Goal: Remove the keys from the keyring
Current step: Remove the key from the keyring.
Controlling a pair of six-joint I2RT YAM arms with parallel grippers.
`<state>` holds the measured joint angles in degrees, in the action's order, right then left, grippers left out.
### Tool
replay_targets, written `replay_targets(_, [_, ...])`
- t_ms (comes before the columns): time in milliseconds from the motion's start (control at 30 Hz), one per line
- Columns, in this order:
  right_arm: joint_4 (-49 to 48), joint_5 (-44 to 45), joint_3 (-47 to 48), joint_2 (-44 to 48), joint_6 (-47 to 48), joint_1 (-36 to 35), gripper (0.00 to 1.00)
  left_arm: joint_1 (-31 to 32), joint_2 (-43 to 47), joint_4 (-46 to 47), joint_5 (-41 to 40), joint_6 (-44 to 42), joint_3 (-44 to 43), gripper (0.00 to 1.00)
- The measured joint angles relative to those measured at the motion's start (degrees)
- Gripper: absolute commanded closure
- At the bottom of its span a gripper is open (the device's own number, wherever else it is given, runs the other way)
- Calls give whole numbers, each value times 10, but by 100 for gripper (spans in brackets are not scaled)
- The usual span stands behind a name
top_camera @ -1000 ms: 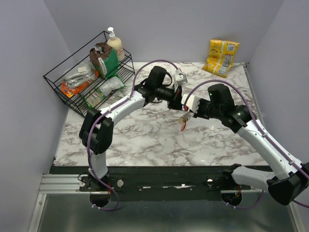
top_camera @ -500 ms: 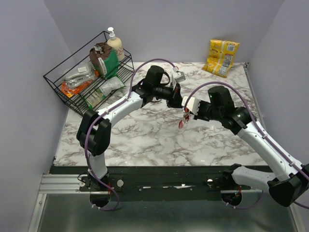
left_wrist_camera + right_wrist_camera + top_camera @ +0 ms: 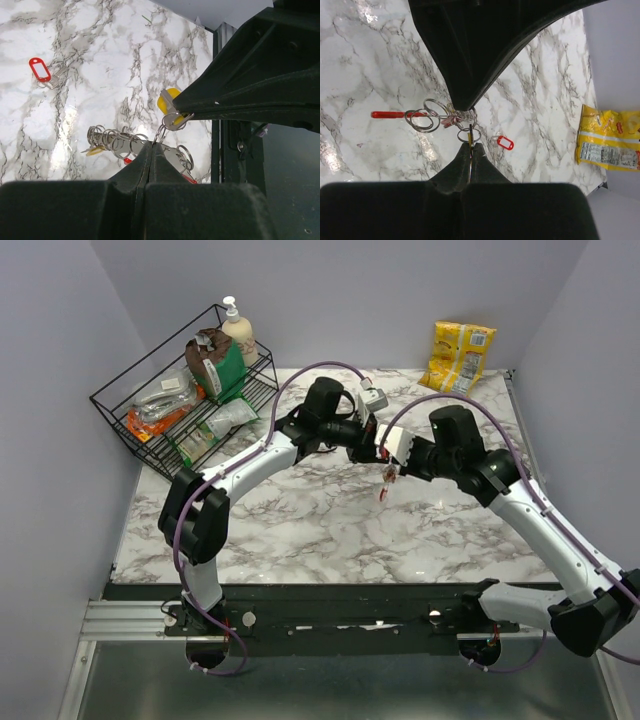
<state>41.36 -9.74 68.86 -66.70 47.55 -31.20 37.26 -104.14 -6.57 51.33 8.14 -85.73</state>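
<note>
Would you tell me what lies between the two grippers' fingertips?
A small silvery metal ring bridges them: the left gripper pinches it, the right gripper a yellow-headed metal key hooked on it. Both wrist views show this.

keyring [image 3: 125, 142]: ring cluster, hanging | keys [image 3: 168, 99]: yellow-headed linked | red-tagged key [image 3: 40, 69]: lying apart

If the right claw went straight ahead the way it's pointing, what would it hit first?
The right claw faces the left claw tip to tip, so it would most likely meet the keyring bunch hanging there first, then the left claw itself. Depth is hard to judge.
</note>
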Motion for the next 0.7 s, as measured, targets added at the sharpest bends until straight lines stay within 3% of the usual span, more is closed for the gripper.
replay_targets(700, [25, 0, 53, -53, -6, -3, 99, 11, 0, -20, -12, -23, 0, 100])
